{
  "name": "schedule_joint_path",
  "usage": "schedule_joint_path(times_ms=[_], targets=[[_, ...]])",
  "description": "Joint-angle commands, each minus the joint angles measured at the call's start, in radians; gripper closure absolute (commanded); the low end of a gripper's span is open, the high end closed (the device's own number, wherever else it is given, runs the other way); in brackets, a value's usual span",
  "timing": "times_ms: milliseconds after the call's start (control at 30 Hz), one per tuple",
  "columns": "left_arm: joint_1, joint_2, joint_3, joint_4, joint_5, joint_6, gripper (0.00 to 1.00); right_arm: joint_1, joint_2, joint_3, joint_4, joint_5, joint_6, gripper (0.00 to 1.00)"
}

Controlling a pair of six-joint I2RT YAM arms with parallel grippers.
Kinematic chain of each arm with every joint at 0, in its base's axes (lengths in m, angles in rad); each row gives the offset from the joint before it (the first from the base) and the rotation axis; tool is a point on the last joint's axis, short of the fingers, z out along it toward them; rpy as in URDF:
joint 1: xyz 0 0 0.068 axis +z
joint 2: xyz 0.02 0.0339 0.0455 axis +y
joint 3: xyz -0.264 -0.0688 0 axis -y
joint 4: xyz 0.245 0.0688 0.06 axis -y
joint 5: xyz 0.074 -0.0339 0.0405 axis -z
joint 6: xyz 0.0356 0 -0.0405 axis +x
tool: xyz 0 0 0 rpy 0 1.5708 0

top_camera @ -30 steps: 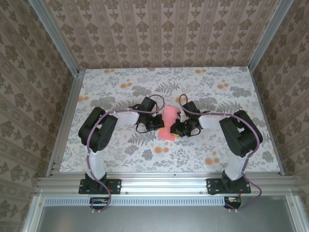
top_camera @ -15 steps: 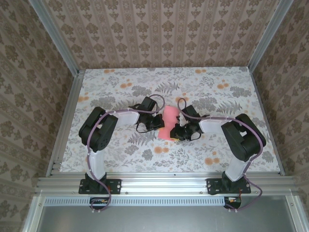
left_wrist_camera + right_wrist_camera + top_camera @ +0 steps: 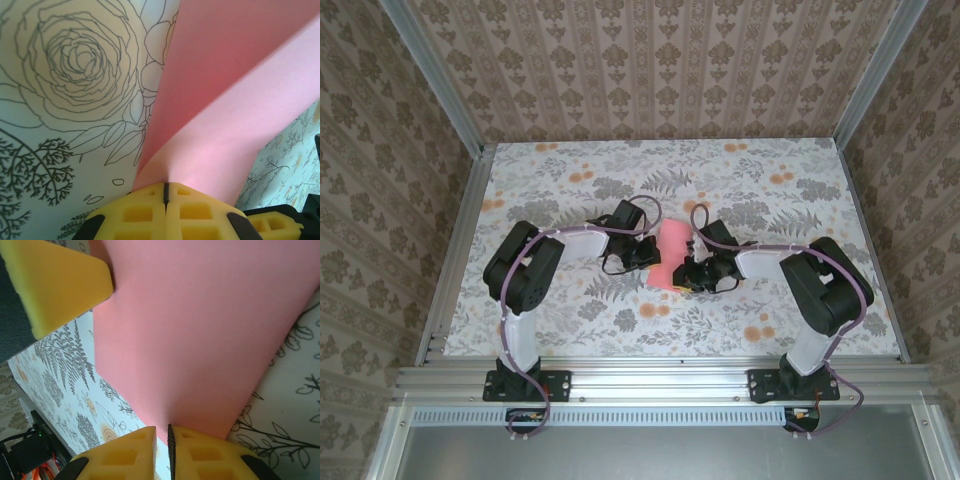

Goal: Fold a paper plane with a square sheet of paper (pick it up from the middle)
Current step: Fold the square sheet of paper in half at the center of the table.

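The square sheet of paper (image 3: 672,250) is pink-red and lies folded over into a narrow strip at the middle of the table. My left gripper (image 3: 647,252) is at its left side. In the left wrist view that gripper (image 3: 166,192) is shut on the paper (image 3: 240,100), whose two layers fan out from the yellow pads. My right gripper (image 3: 692,272) sits at the strip's near right edge. In the right wrist view its jaws (image 3: 165,434) stand a narrow gap apart, with the edge of the paper (image 3: 200,330) reaching into the gap. No paper plane shape shows.
The table (image 3: 770,200) has a floral cloth with small orange flower prints. Aluminium rails (image 3: 660,375) run along the near edge and both sides, and patterned walls close in the back and sides. A yellow finger of the left gripper (image 3: 60,285) shows beside the paper.
My right gripper has slid a little nearer along the paper's right edge, and its elbow has swung outward. The left gripper and the paper have stayed put.
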State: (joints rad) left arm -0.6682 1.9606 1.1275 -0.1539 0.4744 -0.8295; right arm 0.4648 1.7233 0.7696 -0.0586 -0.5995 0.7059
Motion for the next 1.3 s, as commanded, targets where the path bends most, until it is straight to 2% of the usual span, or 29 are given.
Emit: schedule_joint_path(times_ms=[0,300,433,633,933,1267], targets=[[-0.013,0.083,-0.037,-0.134,-0.106,0.009,0.96,-0.001,0.022,-0.027,-0.046,0.021,-0.020,0.84],[-0.013,0.084,-0.033,-0.140,-0.109,0.022,0.96,-0.029,-0.091,0.067,-0.090,0.046,-0.024,0.83],[-0.013,0.084,-0.029,-0.141,-0.109,0.024,0.96,-0.061,-0.014,0.147,-0.050,0.097,-0.011,0.83],[-0.014,0.086,-0.027,-0.145,-0.106,0.029,0.96,-0.089,0.134,0.245,-0.020,0.085,-0.022,0.84],[-0.014,0.096,-0.030,-0.168,-0.103,0.039,0.96,-0.167,0.230,0.228,0.030,0.093,-0.016,0.84],[-0.014,0.104,-0.025,-0.185,-0.105,0.051,0.97,-0.172,0.176,0.310,0.037,0.051,0.012,0.83]])
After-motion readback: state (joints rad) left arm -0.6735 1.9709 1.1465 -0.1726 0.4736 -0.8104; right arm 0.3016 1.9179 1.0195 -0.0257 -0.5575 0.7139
